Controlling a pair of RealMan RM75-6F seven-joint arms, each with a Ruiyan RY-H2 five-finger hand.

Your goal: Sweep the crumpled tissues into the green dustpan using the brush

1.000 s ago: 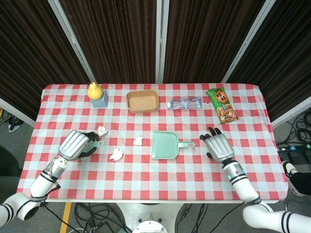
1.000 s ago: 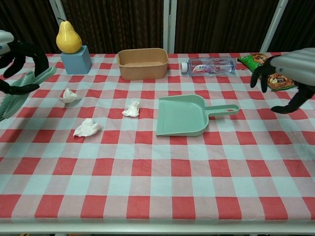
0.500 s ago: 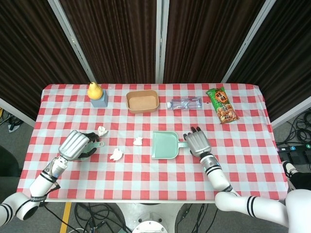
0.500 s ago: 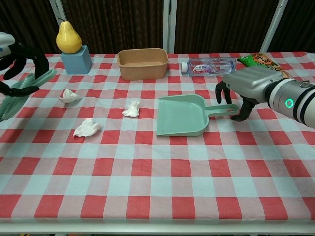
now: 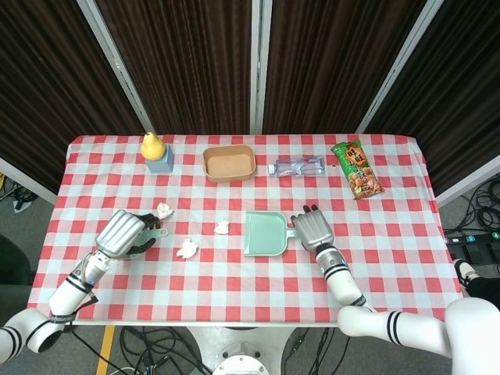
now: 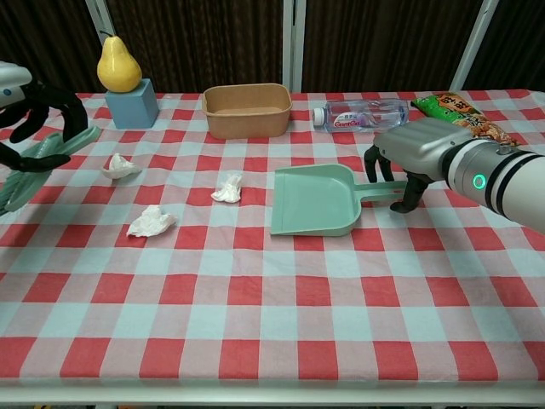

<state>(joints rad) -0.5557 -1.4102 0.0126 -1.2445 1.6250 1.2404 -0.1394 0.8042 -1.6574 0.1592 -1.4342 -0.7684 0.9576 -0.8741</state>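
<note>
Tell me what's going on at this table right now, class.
A two-armed robot is setting up to sweep. Its left hand grips the green brush at the table's left edge. Its right hand is over the handle of the green dustpan, fingers around it but not clearly closed. Three crumpled tissues lie on the checked cloth between brush and dustpan, none swept in yet.
</note>
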